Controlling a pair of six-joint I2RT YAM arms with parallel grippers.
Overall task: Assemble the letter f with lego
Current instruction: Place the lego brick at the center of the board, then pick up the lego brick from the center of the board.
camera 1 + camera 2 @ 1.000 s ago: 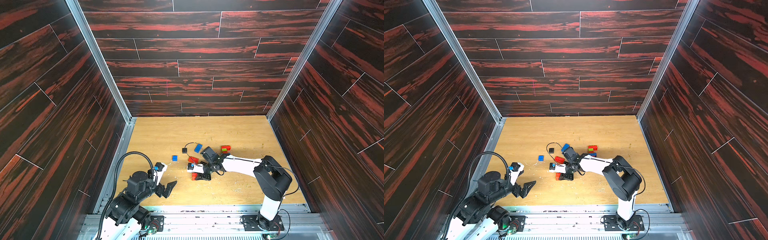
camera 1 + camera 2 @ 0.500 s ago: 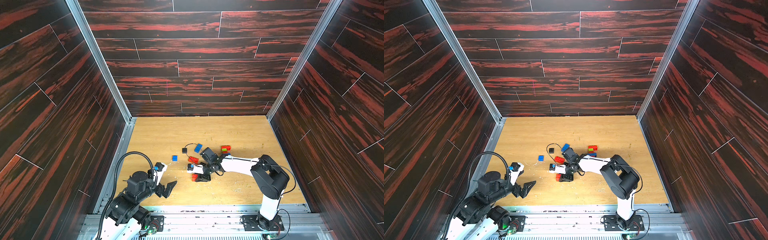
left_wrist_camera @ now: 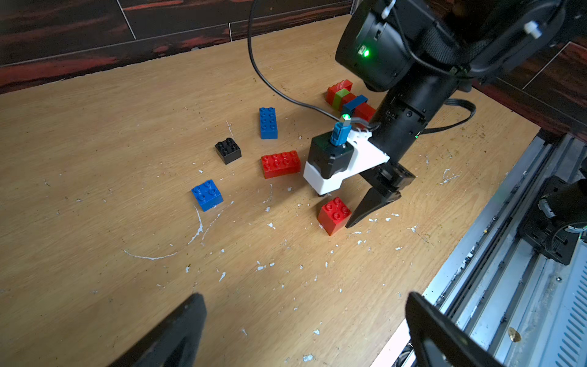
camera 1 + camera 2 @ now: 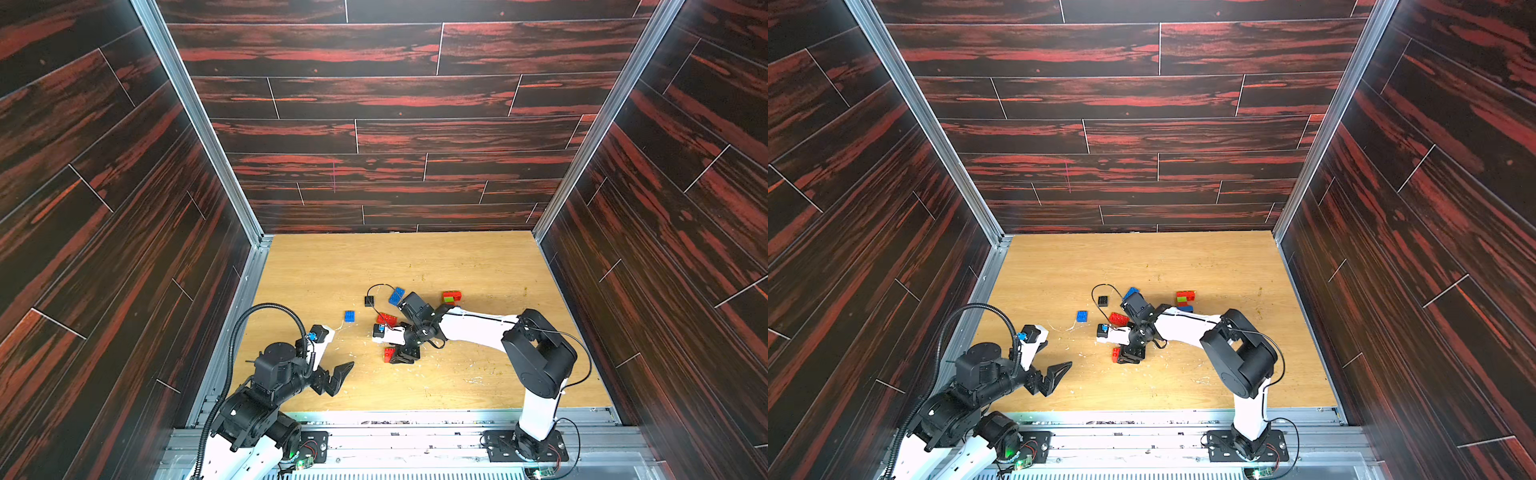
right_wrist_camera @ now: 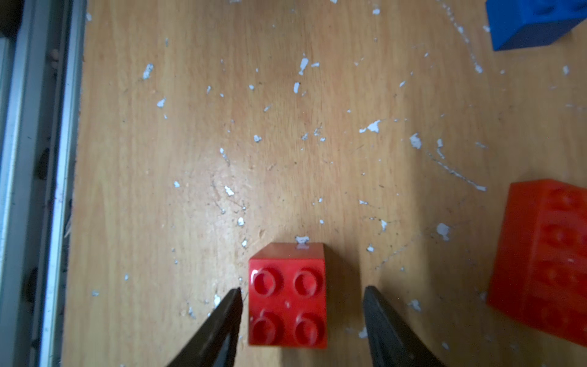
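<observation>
Jaws: your right gripper (image 5: 301, 288) points down at the table (image 5: 190, 159) with its fingers spread, one on each side of the red square brick (image 5: 287, 302). Neither finger touches it, and one gap is far narrower than the other.
Brick: studs up, flat on the wood, not lifted.
Neighbours: a red oblong brick (image 3: 280, 163) lies just beside the wrist. A blue square brick (image 3: 207, 194), a black brick (image 3: 228, 150) and a blue oblong brick (image 3: 268, 122) lie loose further out.
Build: a joined stack (image 3: 339, 95) of red, lime and blue sits behind the arm, well apart from the loose bricks. The letter looks far from done.
Left gripper (image 3: 305, 300): spread wide, empty, hovering near the front rail.
Risk, off-centre: if you close from here, the nearer finger will likely meet the brick first and shove or twist it.
Risk, crowding: a low swing could knock the red oblong brick.
Risk, cable: the black cable (image 3: 263, 79) trails over the table and could snag a brick you carry toward the stack.
</observation>
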